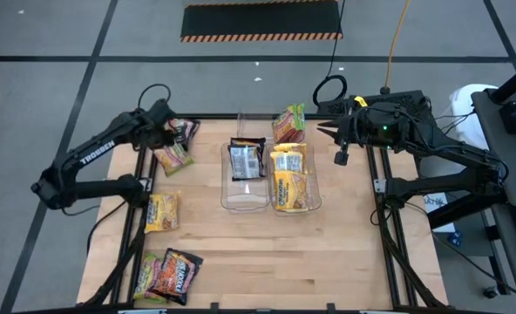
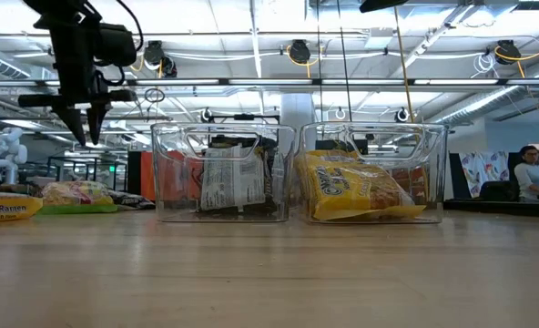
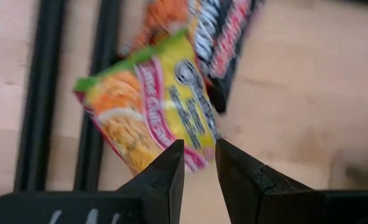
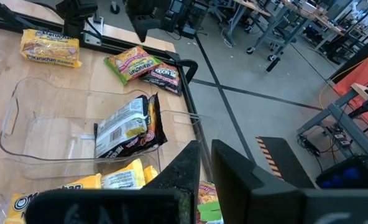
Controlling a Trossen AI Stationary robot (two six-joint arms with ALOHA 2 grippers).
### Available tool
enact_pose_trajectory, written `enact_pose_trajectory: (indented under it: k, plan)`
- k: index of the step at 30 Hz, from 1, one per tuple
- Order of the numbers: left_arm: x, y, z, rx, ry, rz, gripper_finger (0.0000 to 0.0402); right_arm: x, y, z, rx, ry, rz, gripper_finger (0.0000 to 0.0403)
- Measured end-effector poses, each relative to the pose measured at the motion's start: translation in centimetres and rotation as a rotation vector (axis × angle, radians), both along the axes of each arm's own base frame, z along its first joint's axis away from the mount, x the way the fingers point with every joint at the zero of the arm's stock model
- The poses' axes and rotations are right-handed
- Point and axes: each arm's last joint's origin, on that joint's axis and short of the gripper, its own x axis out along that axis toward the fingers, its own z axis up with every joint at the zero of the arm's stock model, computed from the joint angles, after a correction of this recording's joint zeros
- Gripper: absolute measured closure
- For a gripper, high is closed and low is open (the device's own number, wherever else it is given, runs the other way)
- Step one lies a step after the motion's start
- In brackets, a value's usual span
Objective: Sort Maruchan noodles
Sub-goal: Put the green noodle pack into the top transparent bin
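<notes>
Near the table's far-left corner the left gripper (image 1: 173, 133) hangs empty — fingers narrowly parted — right above a pink-green packet (image 1: 173, 158) whose long axis runs diagonally; the right gripper (image 1: 326, 133) waits well apart.

Even, bright overhead ceiling light throughout; the left wrist view is motion-blurred, with soft shadows and little glare.

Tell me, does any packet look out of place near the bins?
Yes. One pink-green packet stands propped up inside the right-hand clear bin, at the far end behind the yellow packets. The left bin holds a dark packet showing its pale back.
</notes>
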Motion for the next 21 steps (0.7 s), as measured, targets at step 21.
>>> enact_pose_trajectory:
  k: [21]
  plan:
    - [-1.7,3.8,-2.6,-0.121,0.201,-0.253,0.0304,0.0,0.0,0.0,-0.039,0.018,0.017,0.0367]
